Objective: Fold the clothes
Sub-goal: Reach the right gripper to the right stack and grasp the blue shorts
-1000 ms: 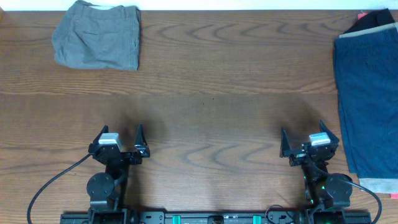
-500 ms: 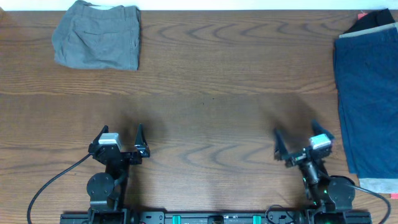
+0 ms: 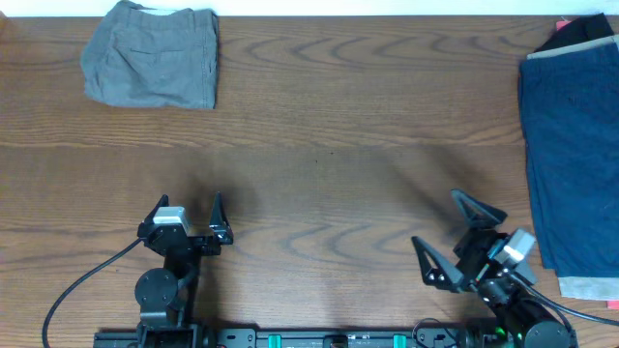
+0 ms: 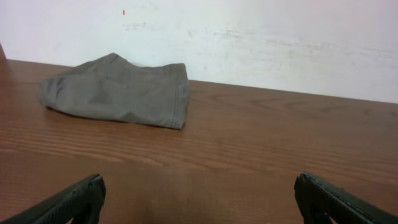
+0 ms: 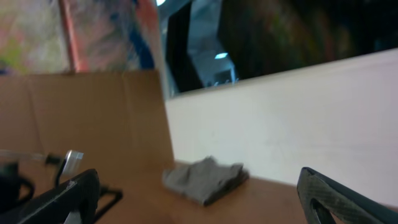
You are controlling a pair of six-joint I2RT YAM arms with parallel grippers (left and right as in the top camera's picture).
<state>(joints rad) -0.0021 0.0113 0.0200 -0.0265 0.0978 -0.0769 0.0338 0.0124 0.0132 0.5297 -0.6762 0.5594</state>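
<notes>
Grey shorts [image 3: 152, 53] are lying bunched and roughly folded at the far left corner of the surface [image 3: 329, 145], waistband side toward the far edge, close to the white wall [image 4: 280, 43] in the left wrist view. Navy shorts [image 3: 571, 145] are lying spread flat along the right edge, running from near the far right corner down toward the near edge and partly cut off by the frame. A pale beige cloth [image 3: 585, 287] is showing as a strip under their near hem, and a black cloth [image 3: 580, 34] is peeking out at the far right corner, touching the navy pair. Left hand [image 3: 189, 208] is sitting near the near edge on the left side, spread wide and holding nothing, pointing straight toward the far edge, well apart from the grey shorts; its dark fingertips [image 4: 81, 196] are framing bare wood in the wrist view. Right hand [image 3: 435, 217] is hovering near the near edge on the right side, turned at an angle toward the far left, also spread wide and empty, near the navy shorts but not touching them. The right wrist view is blurred, taking in brown cardboard [image 5: 93, 112] and the grey shorts far off between its fingers. A black cable [image 3: 77, 290] is looping off the left arm's base
</notes>
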